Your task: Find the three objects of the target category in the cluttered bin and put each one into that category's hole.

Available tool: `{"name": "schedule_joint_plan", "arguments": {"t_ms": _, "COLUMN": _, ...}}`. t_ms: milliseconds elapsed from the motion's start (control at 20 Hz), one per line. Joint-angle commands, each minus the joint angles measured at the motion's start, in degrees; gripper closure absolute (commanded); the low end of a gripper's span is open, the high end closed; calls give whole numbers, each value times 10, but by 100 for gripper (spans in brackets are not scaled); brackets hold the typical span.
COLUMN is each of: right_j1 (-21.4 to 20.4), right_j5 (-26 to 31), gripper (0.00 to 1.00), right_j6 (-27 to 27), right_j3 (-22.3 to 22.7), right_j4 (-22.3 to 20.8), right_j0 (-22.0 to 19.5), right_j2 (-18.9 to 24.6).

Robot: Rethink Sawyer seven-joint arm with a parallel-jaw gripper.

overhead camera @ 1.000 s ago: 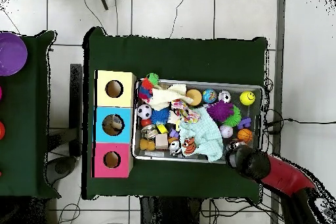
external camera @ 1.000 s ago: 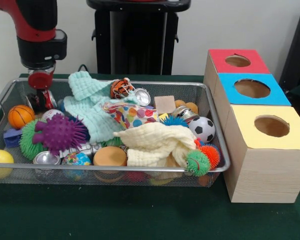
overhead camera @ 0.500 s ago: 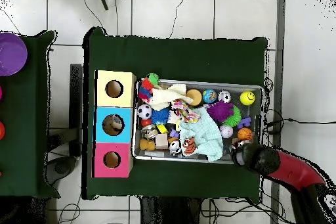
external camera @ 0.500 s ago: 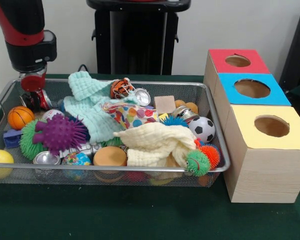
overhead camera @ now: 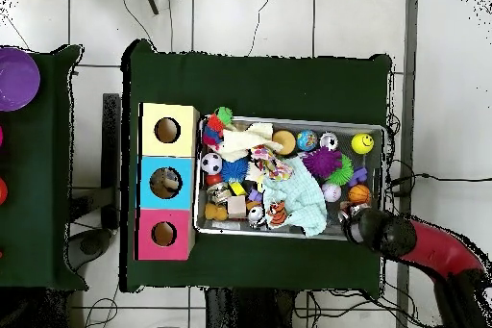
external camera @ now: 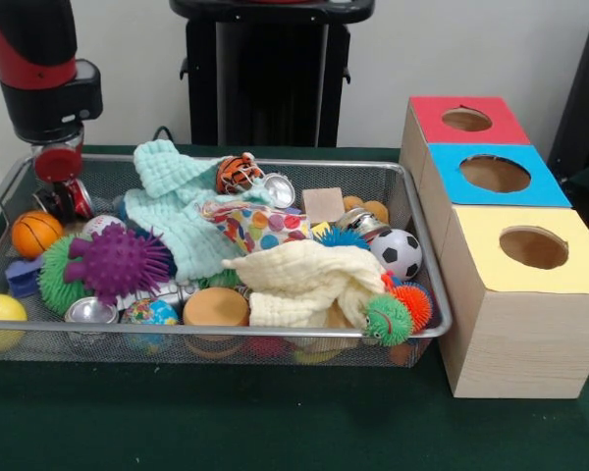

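Hovering at the bin's (external camera: pixel 412 257) far corner, the tool (external camera: pixel 61 194) is being held over a red-and-silver can (external camera: pixel 71 201); its grip cannot be told. Three boxes (external camera: pixel 506 250) with holes are being kept beside the bin on the counter (external camera: pixel 226 422).

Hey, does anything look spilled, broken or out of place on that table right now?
Nothing has spilled: the wire mesh bin sits square on the green tablecloth, its jumble of balls and cloths inside. The only oddity is a brownish object already inside the blue box's hole in the overhead view; I cannot tell what it is.
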Motion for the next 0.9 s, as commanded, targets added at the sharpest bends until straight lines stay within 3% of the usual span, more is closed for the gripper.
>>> {"name": "schedule_joint_plan", "arguments": {"t_ms": 50, "right_j1": 51, "right_j5": -266, "gripper": 0, "right_j6": -68, "right_j3": -86, "right_j4": -76, "right_j0": -41, "right_j2": 138}}
{"name": "schedule_joint_plan", "arguments": {"t_ms": 350, "right_j1": 30, "right_j5": -258, "gripper": 0, "right_j6": -40, "right_j3": -73, "right_j4": -80, "right_j0": -41, "right_j2": 150}}
{"name": "schedule_joint_plan", "arguments": {"t_ms": 650, "right_j1": -19, "right_j5": -156, "gripper": 0, "right_j6": -18, "right_j3": -11, "right_j4": -19, "right_j0": -34, "right_j2": 146}}
{"name": "schedule_joint_plan", "arguments": {"t_ms": 900, "right_j1": -51, "right_j5": -126, "gripper": 0, "right_j6": -1, "right_j3": 22, "right_j4": 7, "right_j0": -23, "right_j2": 137}}
